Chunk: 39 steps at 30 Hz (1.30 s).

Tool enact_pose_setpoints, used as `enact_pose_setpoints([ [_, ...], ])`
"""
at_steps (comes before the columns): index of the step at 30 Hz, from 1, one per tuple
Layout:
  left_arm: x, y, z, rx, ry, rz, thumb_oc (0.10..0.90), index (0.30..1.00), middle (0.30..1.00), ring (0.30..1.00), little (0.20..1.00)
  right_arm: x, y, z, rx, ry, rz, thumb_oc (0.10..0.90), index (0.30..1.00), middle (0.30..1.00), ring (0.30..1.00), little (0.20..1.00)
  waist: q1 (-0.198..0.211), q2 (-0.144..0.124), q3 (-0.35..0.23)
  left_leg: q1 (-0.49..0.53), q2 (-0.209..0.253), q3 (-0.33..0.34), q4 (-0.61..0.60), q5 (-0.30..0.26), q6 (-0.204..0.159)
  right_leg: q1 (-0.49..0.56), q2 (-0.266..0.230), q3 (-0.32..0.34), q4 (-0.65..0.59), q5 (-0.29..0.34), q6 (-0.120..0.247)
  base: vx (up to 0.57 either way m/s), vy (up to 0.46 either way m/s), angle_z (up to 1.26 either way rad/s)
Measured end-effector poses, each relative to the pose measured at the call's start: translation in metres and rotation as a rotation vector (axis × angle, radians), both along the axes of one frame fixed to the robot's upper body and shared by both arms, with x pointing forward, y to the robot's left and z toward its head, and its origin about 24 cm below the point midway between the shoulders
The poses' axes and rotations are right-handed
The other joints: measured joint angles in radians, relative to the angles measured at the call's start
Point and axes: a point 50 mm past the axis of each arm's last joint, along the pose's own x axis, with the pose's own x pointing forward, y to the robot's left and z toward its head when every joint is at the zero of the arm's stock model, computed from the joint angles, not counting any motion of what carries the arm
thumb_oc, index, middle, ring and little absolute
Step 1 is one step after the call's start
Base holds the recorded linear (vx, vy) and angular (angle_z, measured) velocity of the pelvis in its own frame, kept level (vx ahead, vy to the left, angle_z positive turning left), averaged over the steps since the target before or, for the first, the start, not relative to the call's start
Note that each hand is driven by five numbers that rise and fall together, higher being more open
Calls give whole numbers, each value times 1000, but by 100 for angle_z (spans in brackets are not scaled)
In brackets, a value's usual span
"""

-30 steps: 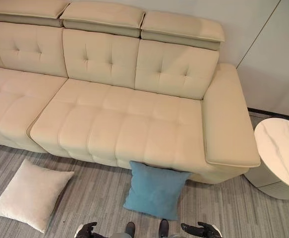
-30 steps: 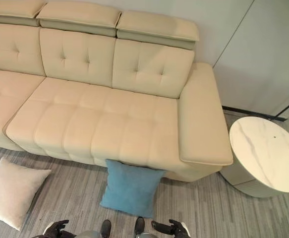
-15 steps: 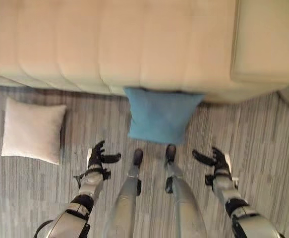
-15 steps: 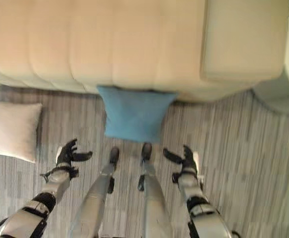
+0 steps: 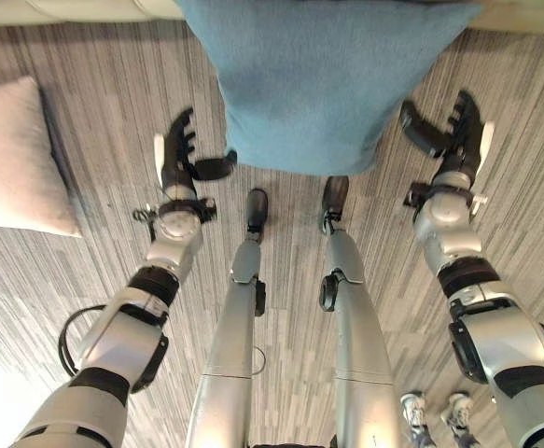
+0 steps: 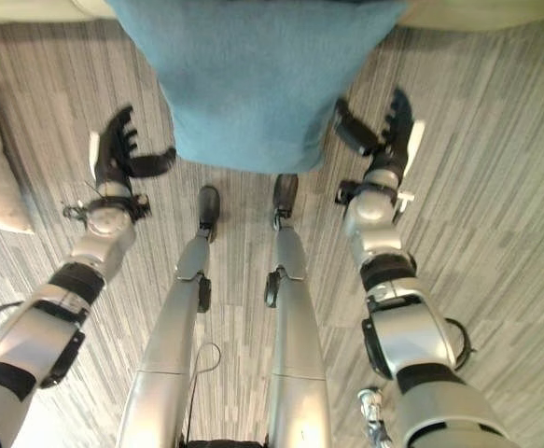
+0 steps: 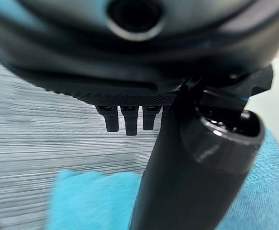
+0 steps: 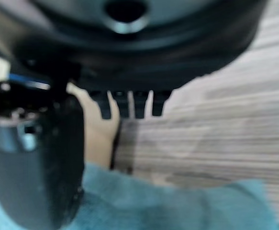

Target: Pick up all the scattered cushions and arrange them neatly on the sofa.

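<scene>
We have the blue cushion [image 5: 323,79] propped up on the floor [image 5: 85,271], its raised far edge against the front of the sofa [image 5: 76,9] and its near edge facing us. It sits squarely between our 2 hands. The left robot hand [image 5: 180,161] is at the cushion's near left corner, fingers straight and spread, thumb reaching toward the fabric and about touching it; it grips nothing. The right robot hand [image 5: 451,138] is just beside the cushion's right edge, also released, fingers extended and thumb angled inward, with a narrow strip of floor between it and the cloth. Both wrist views show blue fabric just past the thumbs.

The cushion's width runs across from 1 hand to the other, so we judge the coming move to be a 2-handed squeeze inward on its sides. The left hand looks slightly nearer to contact than the right.

A white cushion [image 5: 15,159] lies on the floor well apart to the left, closer to our left arm, and is untouched. We judge the task barely begun.
</scene>
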Motion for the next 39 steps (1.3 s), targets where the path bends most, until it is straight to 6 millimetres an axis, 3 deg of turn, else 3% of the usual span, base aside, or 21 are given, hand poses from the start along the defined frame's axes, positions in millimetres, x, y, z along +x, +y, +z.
enact_pose_setpoints([
  [2,1,-4,22,57,-56,-20,800,900,900,900,900,0,9,21,-43,-50,64,800,900,900,900,900,1,0,0,-30,-1,-2,1,0,-1,-37,-1,-2,17,-8,-11,26,-7,6],
  [8,3,-24,48,87,-113,-72,800,900,900,900,900,6,42,25,-36,-48,196,800,900,900,900,900,-1,1,0,-38,0,-3,8,0,-1,-48,-1,-2,32,-15,-12,5,0,1],
  [15,3,-60,56,-89,-120,-179,800,900,900,900,900,11,64,36,18,-64,246,800,900,900,900,900,-2,2,-2,-56,3,-5,9,6,-9,-64,4,0,30,-17,-6,0,0,0],
  [16,3,-61,57,-124,-121,-179,565,547,547,547,547,11,64,36,20,-66,247,562,542,542,542,542,-2,2,-2,-58,3,-7,8,7,-11,-66,5,-1,29,-16,-8,0,0,0],
  [17,2,-62,57,-141,-122,-187,400,300,300,300,300,11,65,37,20,-67,248,400,300,300,300,300,-3,2,-2,-58,4,-8,8,7,-11,-66,5,-3,29,-14,-11,0,0,0],
  [25,1,-53,53,-268,-123,-171,400,300,300,300,300,8,49,35,79,-90,225,400,300,300,300,300,-5,2,-2,-53,2,-15,-7,14,-16,-64,4,-8,25,-3,-22,-22,4,0],
  [29,-3,-53,48,-273,-128,-186,400,300,300,300,300,5,51,28,80,-91,243,400,300,300,300,300,-8,2,-2,-32,4,-16,-9,14,-17,-45,4,-8,26,-4,-22,0,0,0],
  [33,-9,-47,15,-269,-78,-178,400,300,300,300,300,-1,51,-6,53,-40,256,400,300,300,300,300,-9,1,-9,74,4,-16,-31,16,-16,59,4,-8,9,-4,-21,0,0,0],
  [37,-28,-38,-22,-299,-63,-175,400,300,300,300,300,-19,53,-36,13,-41,282,400,300,300,300,300,-14,-2,-26,198,4,-25,-87,26,-11,179,3,-11,-27,-24,8,-2,-23,4],
  [39,-36,-33,-28,-289,-71,-172,400,300,300,300,300,-28,53,-40,-10,-64,284,400,300,300,300,300,-11,-4,-25,256,5,-28,-108,28,-12,230,2,-12,-33,-28,12,24,-40,3],
])
